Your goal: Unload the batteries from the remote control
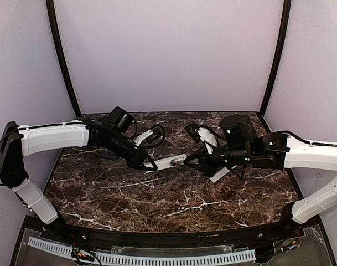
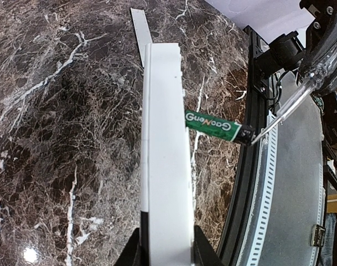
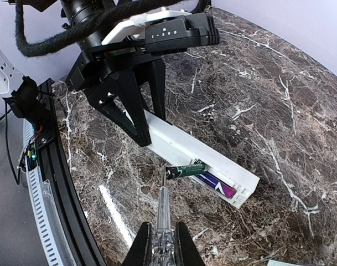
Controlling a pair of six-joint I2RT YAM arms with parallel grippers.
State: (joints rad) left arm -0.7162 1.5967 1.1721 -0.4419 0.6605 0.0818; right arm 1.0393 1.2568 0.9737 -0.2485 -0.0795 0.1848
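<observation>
Left gripper (image 2: pixel 167 252) is clamped on one end of the remote control (image 2: pixel 165 138), whose long white body reaches away from it toward the right gripper (image 3: pixel 164 246). That right gripper is closed on a slim clear-handled tool (image 3: pixel 164 213), and the tool's metal tip touches the end of the green battery (image 3: pixel 186 169), which juts sideways out of the open compartment. A purple battery (image 3: pixel 217 184) lies inside the compartment, near the remote's far end. A flat white cover strip (image 2: pixel 139 25) rests on the dark, white-veined marble table (image 1: pixel 129 199), enclosed by pale lilac walls (image 1: pixel 168 55).
</observation>
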